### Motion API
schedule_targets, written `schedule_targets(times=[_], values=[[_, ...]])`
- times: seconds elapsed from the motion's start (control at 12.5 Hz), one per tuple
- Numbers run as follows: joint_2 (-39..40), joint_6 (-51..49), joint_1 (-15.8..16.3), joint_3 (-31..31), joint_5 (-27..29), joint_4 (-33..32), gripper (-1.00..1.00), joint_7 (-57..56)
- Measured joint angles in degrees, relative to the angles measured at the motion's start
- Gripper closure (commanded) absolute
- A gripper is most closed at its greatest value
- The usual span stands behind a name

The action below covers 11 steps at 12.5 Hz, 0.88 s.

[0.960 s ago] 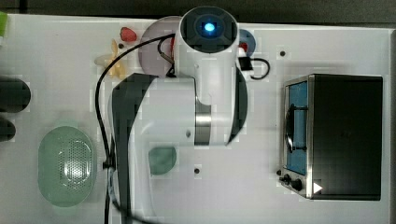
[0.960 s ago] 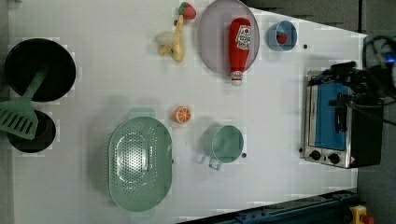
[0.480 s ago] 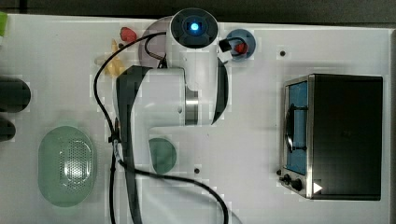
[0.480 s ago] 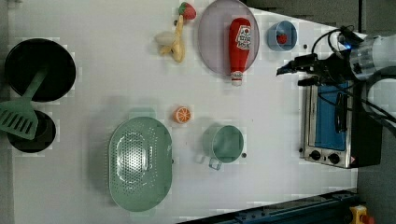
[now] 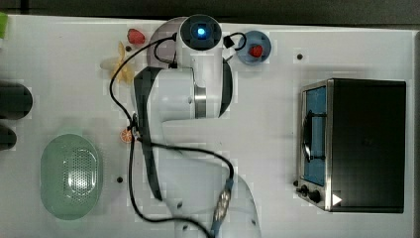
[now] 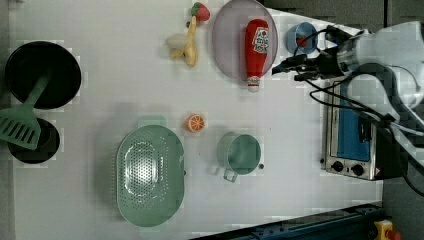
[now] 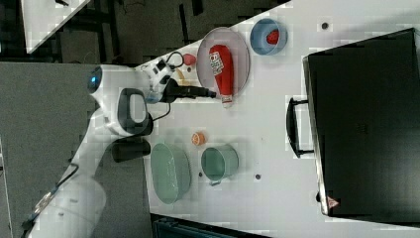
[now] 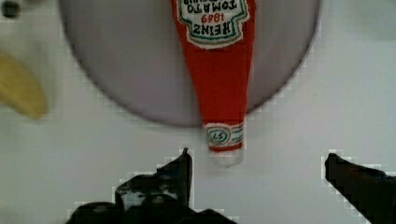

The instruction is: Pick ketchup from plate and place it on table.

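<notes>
One slender red ketchup bottle lies flat on the round lilac plate, white cap poking over the rim onto the white bench. Black gripper hovers just off the cap, fingers spread wide, holding nothing. Close by: small blue bowl, peeled banana, strawberry.
</notes>
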Motion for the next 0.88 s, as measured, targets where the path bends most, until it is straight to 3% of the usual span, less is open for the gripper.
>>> schedule_targets(times=[0.4,0.88], values=[[10.0,2.1,0.9,-0.9,-3.4,6.3,-1.00,-0.7],[12.3,12.4,1.6,-0.8,-3.8,7.2,-1.00,-1.1]])
